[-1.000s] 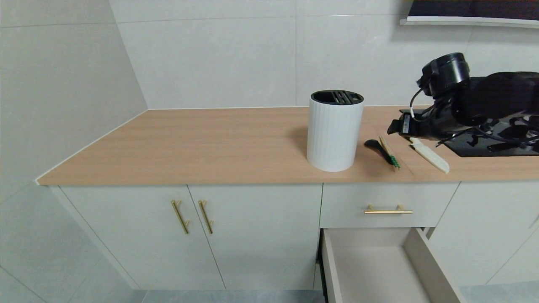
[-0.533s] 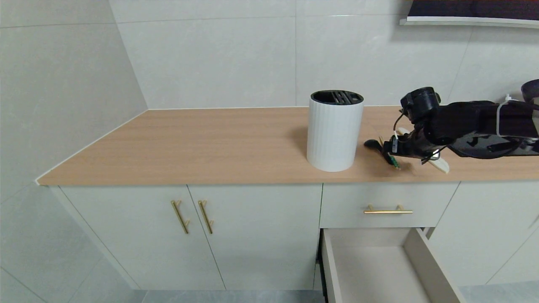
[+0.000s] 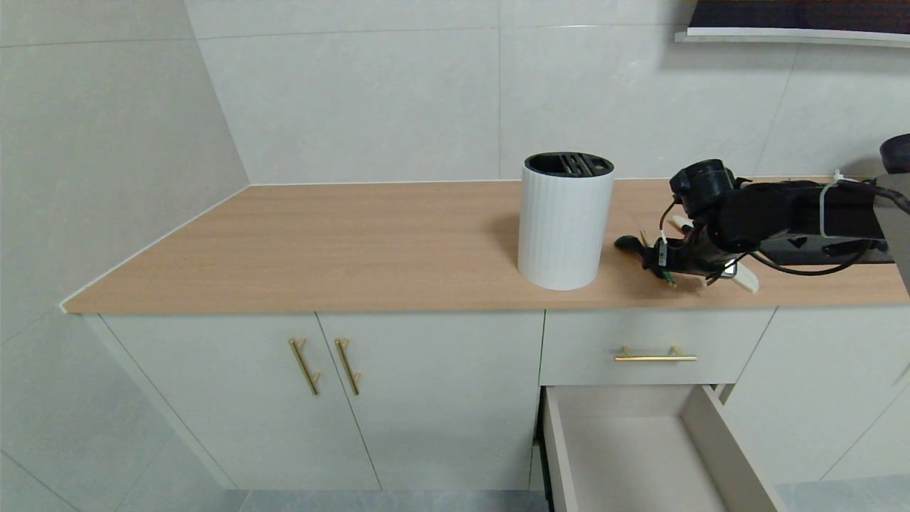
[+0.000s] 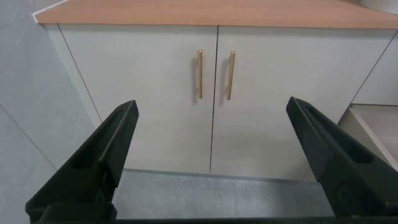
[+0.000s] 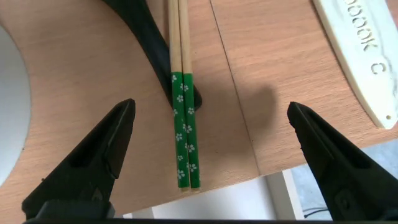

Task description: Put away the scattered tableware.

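Chopsticks [image 5: 184, 93], a wooden pair with green flowered ends, lie side by side on the bench [image 3: 355, 242] near its front edge, to the right of the white holder [image 3: 565, 220]. They rest against and partly over the handle of a black spoon [image 5: 149, 43], whose bowl points toward the holder in the head view [image 3: 629, 244]. A cream utensil [image 5: 364, 56] lies flat on the bench well to the other side of the chopsticks, apart from them; its tip shows past the arm in the head view [image 3: 746, 281].

The right hand [image 5: 210, 107] hangs low over the bench right above the chopsticks, its two fingers spread wide apart, one on the spoon side and one on the cream utensil side, gripping nothing. From the head it appears as a dark wrist reaching in from the right, covering most of the chopsticks so that only their green ends [image 3: 666, 276] peek out below it and their bare wooden ends above it.

The left hand [image 4: 211, 104] is held low in front of the cupboard doors [image 4: 214, 93] with gold handles, fingers wide apart and empty.

Below the bench, under the chopsticks, a drawer [image 3: 700, 427] stands pulled out.
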Tool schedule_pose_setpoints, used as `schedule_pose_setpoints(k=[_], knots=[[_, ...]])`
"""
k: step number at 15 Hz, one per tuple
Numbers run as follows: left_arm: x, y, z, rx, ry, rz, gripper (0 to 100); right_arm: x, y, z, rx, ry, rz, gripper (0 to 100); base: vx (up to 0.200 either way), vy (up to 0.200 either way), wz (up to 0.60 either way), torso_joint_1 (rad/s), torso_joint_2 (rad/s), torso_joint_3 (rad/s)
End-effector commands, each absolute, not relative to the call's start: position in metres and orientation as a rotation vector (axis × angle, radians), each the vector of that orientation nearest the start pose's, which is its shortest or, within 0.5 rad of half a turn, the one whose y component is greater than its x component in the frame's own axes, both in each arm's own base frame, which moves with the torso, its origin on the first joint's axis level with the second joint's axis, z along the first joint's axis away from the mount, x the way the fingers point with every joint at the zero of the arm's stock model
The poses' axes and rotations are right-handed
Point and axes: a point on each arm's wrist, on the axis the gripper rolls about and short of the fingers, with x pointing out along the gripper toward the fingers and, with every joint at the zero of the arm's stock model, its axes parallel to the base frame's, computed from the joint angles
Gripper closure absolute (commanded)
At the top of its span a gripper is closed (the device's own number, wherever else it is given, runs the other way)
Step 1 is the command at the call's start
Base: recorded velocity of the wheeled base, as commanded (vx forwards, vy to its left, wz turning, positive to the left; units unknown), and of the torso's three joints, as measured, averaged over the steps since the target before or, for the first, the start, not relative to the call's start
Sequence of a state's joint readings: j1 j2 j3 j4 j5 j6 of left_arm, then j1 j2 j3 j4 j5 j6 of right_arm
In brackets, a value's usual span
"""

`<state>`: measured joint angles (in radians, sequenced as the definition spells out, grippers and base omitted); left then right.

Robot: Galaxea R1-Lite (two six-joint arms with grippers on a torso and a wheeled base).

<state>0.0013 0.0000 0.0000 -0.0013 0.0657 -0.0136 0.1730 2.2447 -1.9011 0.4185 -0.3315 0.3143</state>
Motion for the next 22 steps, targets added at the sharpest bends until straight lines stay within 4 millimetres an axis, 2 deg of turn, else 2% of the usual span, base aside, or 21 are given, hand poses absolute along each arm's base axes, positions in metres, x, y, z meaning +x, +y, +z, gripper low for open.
schedule_pose_setpoints(k=[1, 3, 4, 16, 18, 20, 21, 22], knots=[[-0.023, 0.001, 0.076, -0.014, -0.002, 0.067, 0, 0.444, 0.071, 0.178, 0.109, 0.704, -0.262, 0, 0.0, 0.0, 0.0, 0.0, 0.0, 0.0], [-0.023, 0.001, 0.076, -0.014, -0.002, 0.067, 0, 0.443, 0.072, 0.176, 0.105, 0.716, -0.262, 0, 0.0, 0.0, 0.0, 0.0, 0.0, 0.0], [-0.023, 0.001, 0.076, -0.014, -0.002, 0.067, 0, 0.443, 0.071, 0.176, 0.102, 0.728, -0.262, 100, 0.0, 0.0, 0.0, 0.0, 0.0, 0.0], [-0.023, 0.001, 0.076, -0.014, -0.002, 0.067, 0, 0.439, 0.071, 0.178, 0.096, 0.747, -0.265, 100, 0.0, 0.0, 0.0, 0.0, 0.0, 0.0], [-0.023, 0.001, 0.076, -0.014, -0.002, 0.067, 0, 0.434, 0.07, 0.186, 0.101, 0.739, -0.255, 100, 0.0, 0.0, 0.0, 0.0, 0.0, 0.0], [-0.023, 0.001, 0.076, -0.014, -0.002, 0.067, 0, 0.42, 0.069, 0.199, 0.125, 0.783, -0.181, 100, 0.0, 0.0, 0.0, 0.0, 0.0, 0.0], [-0.023, 0.001, 0.076, -0.014, -0.002, 0.067, 0, 0.415, 0.068, 0.204, 0.142, 0.792, -0.147, 0, 0.0, 0.0, 0.0, 0.0, 0.0, 0.0], [-0.023, 0.001, 0.076, -0.014, -0.002, 0.067, 0, 0.415, 0.068, 0.204, 0.144, 0.798, -0.136, 0, 0.0, 0.0, 0.0, 0.0, 0.0, 0.0]])
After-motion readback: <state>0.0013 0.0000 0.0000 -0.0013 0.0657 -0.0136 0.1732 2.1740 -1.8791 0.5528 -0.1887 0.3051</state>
